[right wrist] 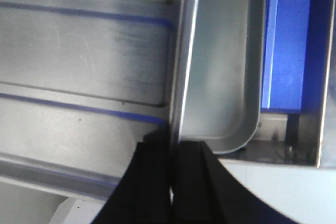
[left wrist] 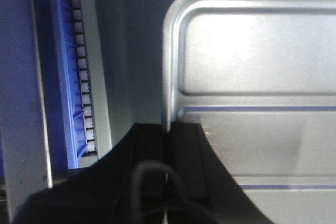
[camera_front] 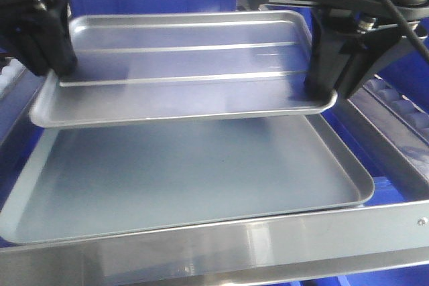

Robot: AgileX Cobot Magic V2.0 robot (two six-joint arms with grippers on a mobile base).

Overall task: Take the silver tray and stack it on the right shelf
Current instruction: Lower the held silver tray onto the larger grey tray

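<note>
Found silver tray [camera_front: 188, 65] in upper half of front view, gripped at both short ends, with two ribs running left to right across its base. Positioned over far part of grey tray [camera_front: 188, 185], near edge overlapping it. Cannot tell whether the two touch.

Checked left claw [left wrist: 168, 129] at lower centre of left wrist view. Recorded as closed tight on tray's left rim, one finger on each side of the rim.

Checked right claw [right wrist: 173, 142] at lower centre of right wrist view. Recorded as clamped on tray's right rim in like manner, with no gap showing between jaws and metal.

Located grey tray in lower half of front view, lying flat on shelf [camera_front: 281, 240] just behind its steel front bar.

Noted white rollers [left wrist: 81, 77] in a blue frame at left of left wrist view, just beside grey tray's rim.

Noted blue surfaces behind shelf, at top of front view; detail too blurred to identify.
</note>
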